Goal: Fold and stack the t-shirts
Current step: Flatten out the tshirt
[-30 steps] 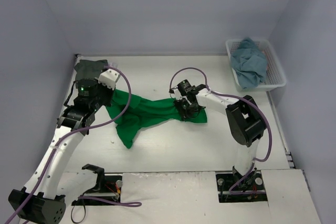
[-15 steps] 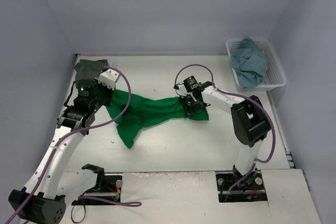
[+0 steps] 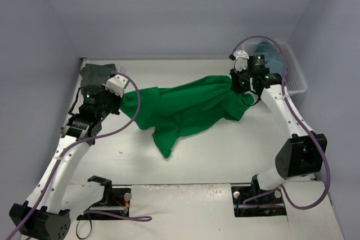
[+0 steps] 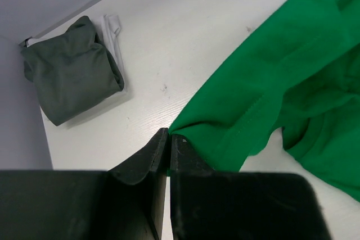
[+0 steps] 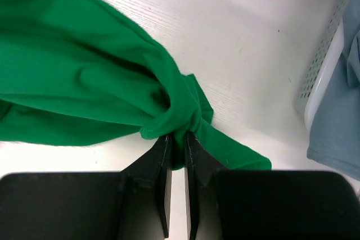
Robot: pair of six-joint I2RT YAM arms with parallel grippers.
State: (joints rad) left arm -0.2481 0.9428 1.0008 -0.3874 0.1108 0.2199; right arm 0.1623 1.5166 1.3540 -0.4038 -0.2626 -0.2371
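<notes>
Green t-shirt [image 3: 185,108] stretches between left claw [image 4: 169,134] and right claw [image 5: 177,136], both pinching it.

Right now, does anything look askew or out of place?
The green shirt is stretched, twisted and bunched, between the left hand and right hand; the right grips a wadded clump, not a clean edge. Nothing else stands out.

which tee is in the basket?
The light blue shirt, in the white basket. The green shirt is held stretched out; the olive-grey shirt sits folded.
</notes>
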